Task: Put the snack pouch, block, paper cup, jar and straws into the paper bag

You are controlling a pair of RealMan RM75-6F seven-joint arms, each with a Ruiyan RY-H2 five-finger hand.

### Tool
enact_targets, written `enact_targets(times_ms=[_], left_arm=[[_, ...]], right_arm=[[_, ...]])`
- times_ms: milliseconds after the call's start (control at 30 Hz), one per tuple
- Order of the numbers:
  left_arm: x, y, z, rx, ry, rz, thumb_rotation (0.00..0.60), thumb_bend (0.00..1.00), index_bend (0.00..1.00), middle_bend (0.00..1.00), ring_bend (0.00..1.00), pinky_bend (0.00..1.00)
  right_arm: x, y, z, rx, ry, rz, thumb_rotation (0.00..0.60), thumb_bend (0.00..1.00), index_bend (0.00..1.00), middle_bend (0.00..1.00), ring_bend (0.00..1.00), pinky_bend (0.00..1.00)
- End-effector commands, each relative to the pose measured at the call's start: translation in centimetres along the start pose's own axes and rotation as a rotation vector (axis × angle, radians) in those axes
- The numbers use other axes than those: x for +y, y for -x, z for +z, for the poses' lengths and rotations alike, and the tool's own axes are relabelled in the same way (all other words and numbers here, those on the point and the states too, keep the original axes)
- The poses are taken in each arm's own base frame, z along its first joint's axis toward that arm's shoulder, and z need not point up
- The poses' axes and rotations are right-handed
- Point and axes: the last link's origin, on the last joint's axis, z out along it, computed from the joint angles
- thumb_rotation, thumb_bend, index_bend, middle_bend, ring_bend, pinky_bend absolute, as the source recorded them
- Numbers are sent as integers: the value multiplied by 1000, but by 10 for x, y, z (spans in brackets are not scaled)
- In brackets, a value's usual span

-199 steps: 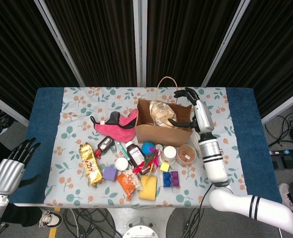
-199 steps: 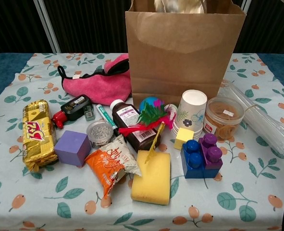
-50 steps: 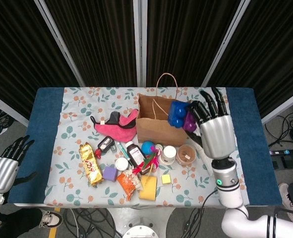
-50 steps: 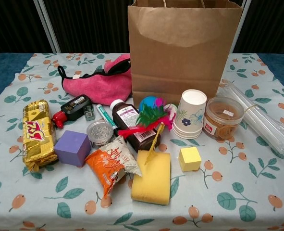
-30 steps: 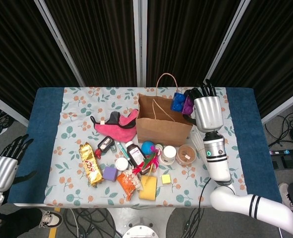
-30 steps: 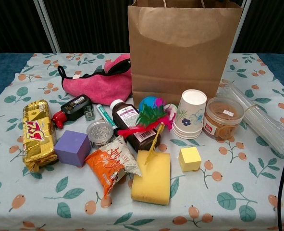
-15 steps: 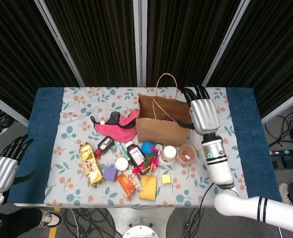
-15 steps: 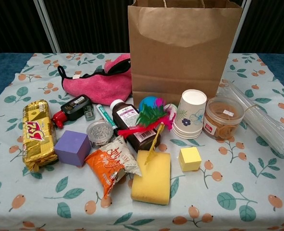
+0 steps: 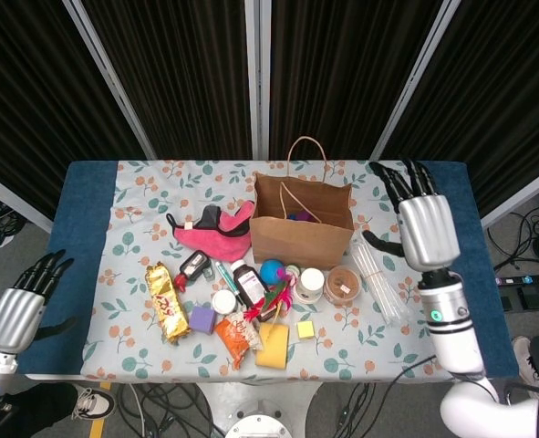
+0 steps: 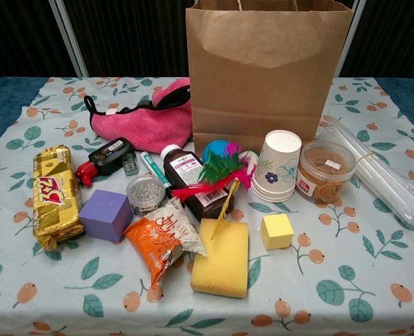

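The brown paper bag [image 9: 316,239] [image 10: 266,77] stands open at the table's middle back. A blue and purple block [image 9: 295,217] lies inside it. In front of the bag stand the paper cup [image 9: 311,284] [image 10: 279,165] and the brown jar [image 9: 343,285] [image 10: 323,172]. The clear straws [image 9: 378,274] [image 10: 380,176] lie to their right. An orange snack pouch [image 9: 235,336] [image 10: 163,238] lies near the front edge. My right hand [image 9: 424,228] hovers to the right of the bag, fingers spread, holding nothing. My left hand [image 9: 25,304] hangs open off the table's left side.
A pink cloth [image 9: 216,233], a gold snack bar [image 9: 164,301], a purple cube [image 10: 106,215], a yellow sponge [image 10: 221,255], a small yellow cube [image 10: 277,231], a brown bottle [image 10: 185,178] and feathers [image 10: 217,171] crowd the table in front of the bag.
My right hand carried the blue and purple block over the bag, let it go inside, then drew away to the right with fingers spread. The left hand barely shifted.
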Motion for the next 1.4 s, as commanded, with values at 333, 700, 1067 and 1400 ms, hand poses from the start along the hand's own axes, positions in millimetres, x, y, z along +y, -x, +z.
enact_targets(times_ms=[333, 700, 1067, 1400], left_arm=[[6, 1, 1, -7, 20, -3, 600, 30, 118, 135, 84, 209], [3, -1, -2, 9, 8, -7, 600, 31, 118, 135, 84, 209], [-4, -2, -4, 18, -6, -14, 600, 31, 118, 135, 84, 209], [-10, -1, -4, 17, -15, -21, 600, 30, 118, 135, 84, 209]], right_arm=[[58, 82, -102, -377, 88, -25, 600, 0, 144, 260, 32, 127], [18, 121, -100, -381, -55, -44, 600, 0, 144, 250, 23, 127], [-8, 159, -82, -367, -107, -167, 600, 0, 151, 191, 0, 126], [-22, 184, -83, -369, -98, -188, 600, 0, 152, 196, 0, 126]])
